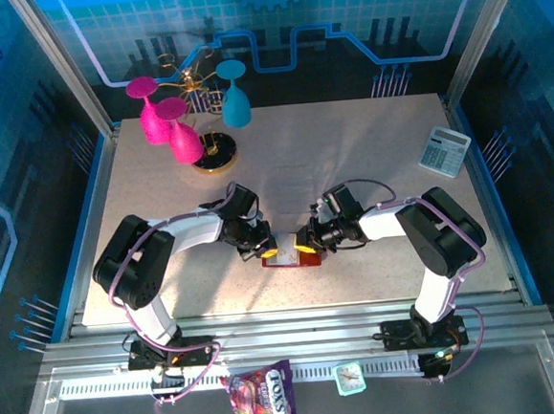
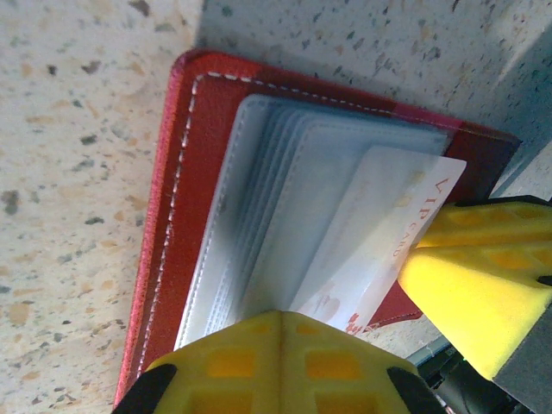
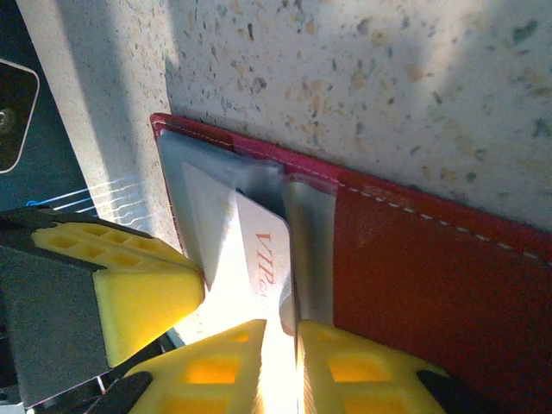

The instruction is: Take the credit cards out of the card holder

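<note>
The red card holder [image 1: 283,261] lies open near the table's front edge, between both arms. Its clear sleeves fan out over the red cover [image 2: 185,224]. A whitish credit card [image 2: 397,228] printed "VIP CARD" sticks partway out of a sleeve. My right gripper [image 3: 280,332] is part open at that card [image 3: 259,250], its fingers astride the outer end beside the holder [image 3: 431,276]. My left gripper [image 2: 280,323] is shut, its tips against the sleeves' near edge; whether a sleeve is pinched I cannot tell. In the top view the left gripper [image 1: 267,245] and right gripper [image 1: 307,242] nearly touch.
A grey-white calculator [image 1: 444,150] lies at the far right. Pink and teal glasses on a gold stand [image 1: 194,127] occupy the back left. A candy bag [image 1: 260,395] and a small teal object [image 1: 349,378] rest on the rail below the table edge.
</note>
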